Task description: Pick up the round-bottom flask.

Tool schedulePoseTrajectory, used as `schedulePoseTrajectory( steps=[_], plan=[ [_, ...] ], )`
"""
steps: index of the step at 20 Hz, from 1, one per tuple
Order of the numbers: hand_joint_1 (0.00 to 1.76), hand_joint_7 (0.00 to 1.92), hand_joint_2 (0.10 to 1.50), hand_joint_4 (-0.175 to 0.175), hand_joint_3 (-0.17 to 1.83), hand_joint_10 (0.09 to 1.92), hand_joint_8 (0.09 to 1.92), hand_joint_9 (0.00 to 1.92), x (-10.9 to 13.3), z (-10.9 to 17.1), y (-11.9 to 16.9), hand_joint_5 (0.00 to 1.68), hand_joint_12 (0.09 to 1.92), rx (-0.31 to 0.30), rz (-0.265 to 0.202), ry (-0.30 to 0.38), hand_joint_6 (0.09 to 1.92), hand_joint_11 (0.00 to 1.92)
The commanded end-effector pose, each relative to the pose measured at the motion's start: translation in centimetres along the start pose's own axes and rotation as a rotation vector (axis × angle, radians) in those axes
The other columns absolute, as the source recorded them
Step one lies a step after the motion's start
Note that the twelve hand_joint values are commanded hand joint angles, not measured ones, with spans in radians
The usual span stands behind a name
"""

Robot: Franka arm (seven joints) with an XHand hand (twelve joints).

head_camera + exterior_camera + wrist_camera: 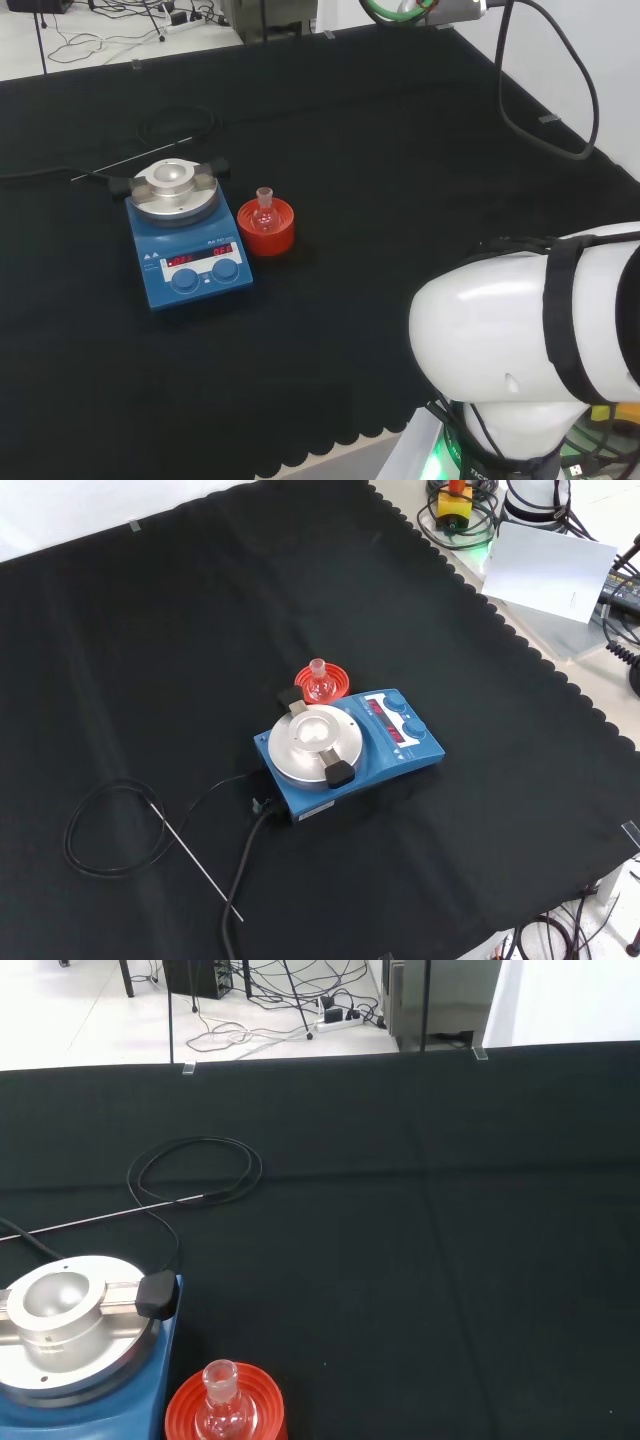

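The round-bottom flask [264, 209] sits upright in its red ribbed stand [266, 227], seemingly empty; the hand's state cannot be told.

Blue stirrer plate [189, 240] on the desk [400, 150], red readouts and two knobs on its front panel, silver dished top plate [314, 744] with two black clamps. Thin metal probe rod [196, 858] lies on the cloth beside it, its black cable coiled in a loop [195, 1169]. White sheet [550, 570] off the cloth edge.
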State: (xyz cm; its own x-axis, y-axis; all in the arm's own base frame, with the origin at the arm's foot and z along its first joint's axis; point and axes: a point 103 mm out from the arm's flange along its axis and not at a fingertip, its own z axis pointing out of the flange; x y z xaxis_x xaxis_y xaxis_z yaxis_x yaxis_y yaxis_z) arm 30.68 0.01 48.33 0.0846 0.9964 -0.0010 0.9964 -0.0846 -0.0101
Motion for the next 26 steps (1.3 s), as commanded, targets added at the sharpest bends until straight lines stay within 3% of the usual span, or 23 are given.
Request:
schedulePoseTrajectory(
  steps=[1,4,10,18,26],
  plan=[
    [0.06,0.07,1.16,-0.019,0.51,0.67,0.59,0.16,1.2,0.0,-0.1,0.27,1.24,-0.014,-0.001,-0.025,0.36,0.0],
    [0.03,0.08,1.26,-0.017,0.34,0.67,0.58,0.15,0.8,0.3,0.1,0.32,1.24,-0.001,0.002,-0.011,0.2,0.0],
    [0.03,0.08,1.29,-0.016,0.29,0.67,0.58,0.16,0.7,1.0,0.5,0.35,1.24,-0.007,0.014,-0.003,0.16,0.0],
    [0.33,0.19,1.2,-0.024,0.22,0.72,0.63,0.3,-3.3,4.2,2.5,0.44,1.35,-0.01,0.073,0.058,0.16,0.0],
    [0.38,0.21,1.18,-0.029,0.22,0.72,0.65,0.33,-6.8,9.2,6.6,0.47,1.4,0.037,0.108,0.107,0.16,0.0]
  ],
)
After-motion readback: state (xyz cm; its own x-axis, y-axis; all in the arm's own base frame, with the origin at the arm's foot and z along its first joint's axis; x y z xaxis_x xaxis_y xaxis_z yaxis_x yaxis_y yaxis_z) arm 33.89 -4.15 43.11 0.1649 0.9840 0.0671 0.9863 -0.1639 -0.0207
